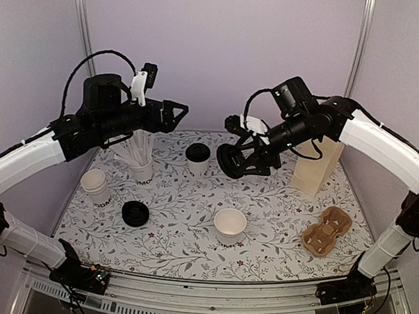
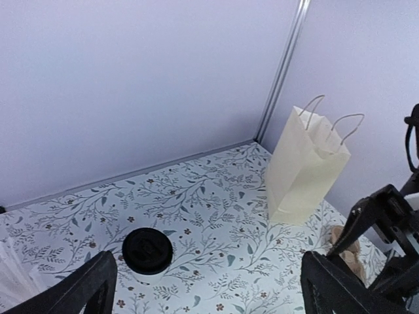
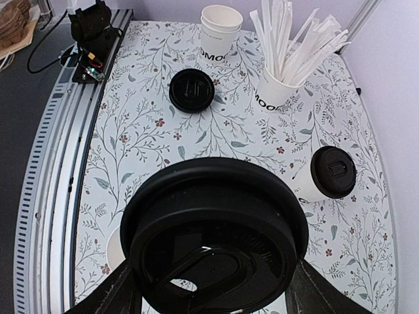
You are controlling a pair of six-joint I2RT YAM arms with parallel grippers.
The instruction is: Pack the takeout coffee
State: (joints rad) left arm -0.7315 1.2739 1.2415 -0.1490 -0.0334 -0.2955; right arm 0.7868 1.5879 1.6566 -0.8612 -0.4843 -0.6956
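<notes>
The takeout coffee [image 1: 197, 158], a white cup with dark lettering and a black lid, stands at the back middle of the floral mat. It also shows in the left wrist view [image 2: 147, 250] and the right wrist view [image 3: 332, 173]. My right gripper [image 1: 231, 162] is shut on a second black lid [image 3: 216, 232], held in the air just right of the coffee and above a lidless white cup [image 1: 230, 225]. My left gripper [image 1: 175, 114] is open and empty, high above and left of the coffee; its fingers [image 2: 85, 288] frame the mat.
A cream paper bag [image 1: 316, 165] stands at the back right, and a brown cardboard cup carrier [image 1: 326, 232] lies at the front right. A cup of white sticks [image 1: 141, 161], stacked lidless cups [image 1: 95, 185] and a loose black lid [image 1: 135, 213] sit on the left.
</notes>
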